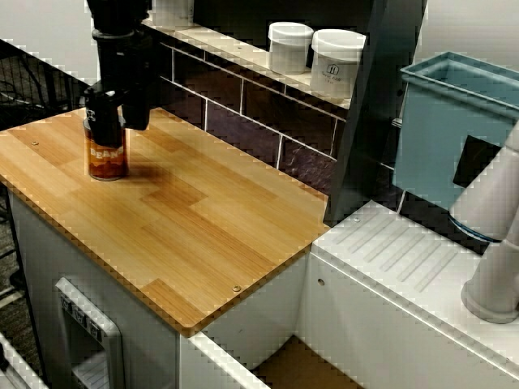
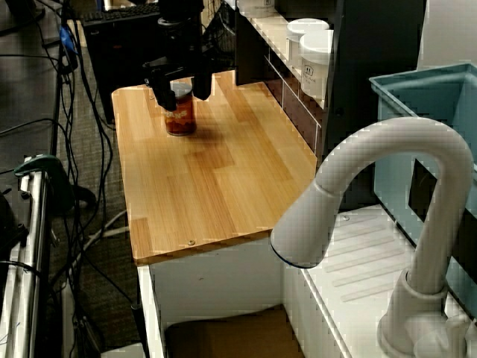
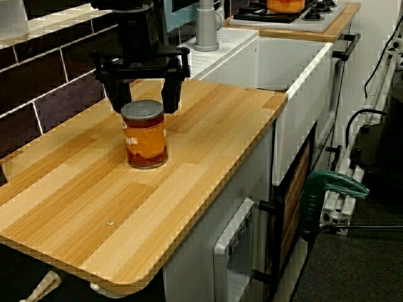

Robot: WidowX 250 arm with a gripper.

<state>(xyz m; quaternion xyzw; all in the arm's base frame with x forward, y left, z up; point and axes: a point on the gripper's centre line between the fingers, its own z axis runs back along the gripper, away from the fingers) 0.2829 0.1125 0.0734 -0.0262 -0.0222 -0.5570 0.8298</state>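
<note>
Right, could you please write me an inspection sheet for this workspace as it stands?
Surface: wooden countertop, flat, with small screw heads showing.
Job's things: can, orange label, standing upright on the countertop.
Clutter: three white jars on the ledge above the tiled wall.
Grippers: gripper, jaws open, straddling the can's top; contact cannot be told.
Cables: black cables hang and trail over the floor beside the counter.
Surroundings: white faucet, blue bin, green clamp on the floor frame.
</note>
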